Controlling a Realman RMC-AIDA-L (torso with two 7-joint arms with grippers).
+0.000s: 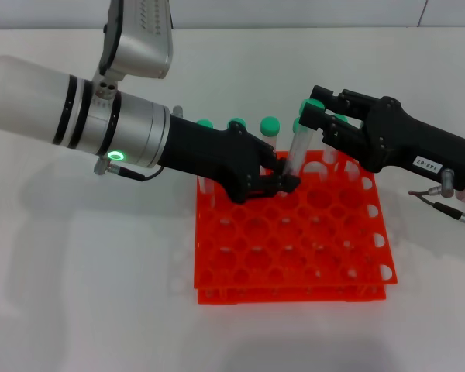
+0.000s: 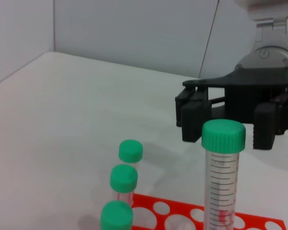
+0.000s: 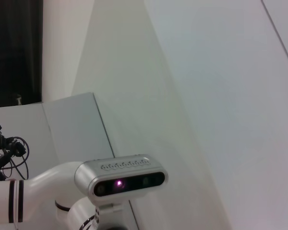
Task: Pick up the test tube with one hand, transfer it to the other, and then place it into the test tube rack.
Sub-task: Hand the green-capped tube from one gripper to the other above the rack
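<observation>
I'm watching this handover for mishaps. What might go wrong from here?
Left gripper holds the test tube low, tilted over the test tube rack; a release before the right gripper grips could drop it. The right gripper's open fingers sit at the green cap, near the other racked tubes, which it may bump.

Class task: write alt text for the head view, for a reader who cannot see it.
Above an orange test tube rack, the left gripper holds the base of a green-capped test tube while the right gripper, fingers apart, flanks its cap. More capped tubes stand behind.
</observation>
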